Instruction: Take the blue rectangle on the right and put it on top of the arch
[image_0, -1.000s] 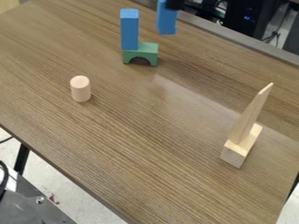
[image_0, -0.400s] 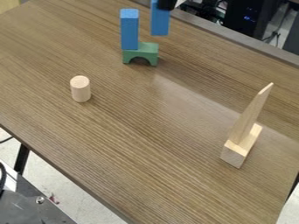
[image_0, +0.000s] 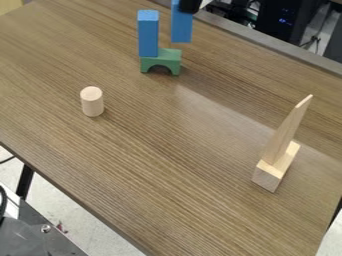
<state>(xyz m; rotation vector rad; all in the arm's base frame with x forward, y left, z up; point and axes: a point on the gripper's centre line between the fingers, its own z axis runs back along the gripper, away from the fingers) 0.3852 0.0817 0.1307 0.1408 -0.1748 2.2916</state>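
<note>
My black gripper (image_0: 190, 5) is at the top edge of the view, shut on a blue rectangle (image_0: 181, 25). That block hangs upright, its lower end just up and to the right of the green arch (image_0: 161, 61). A second blue rectangle (image_0: 148, 34) stands upright on the left part of the arch. The right part of the arch's top is bare. The held block's upper end is partly hidden by the gripper and the view's edge.
A pale wooden cylinder (image_0: 92, 101) stands left of centre. At the right, a thin pointed wooden piece (image_0: 287, 131) rises from a wooden block (image_0: 276, 169). The table's far edge (image_0: 267, 42) runs behind the arch toward the right.
The gripper and its blue block have moved a little to the left, and the block's lower end now sits slightly lower in the view. The arch and the standing blue block have stayed put.
</note>
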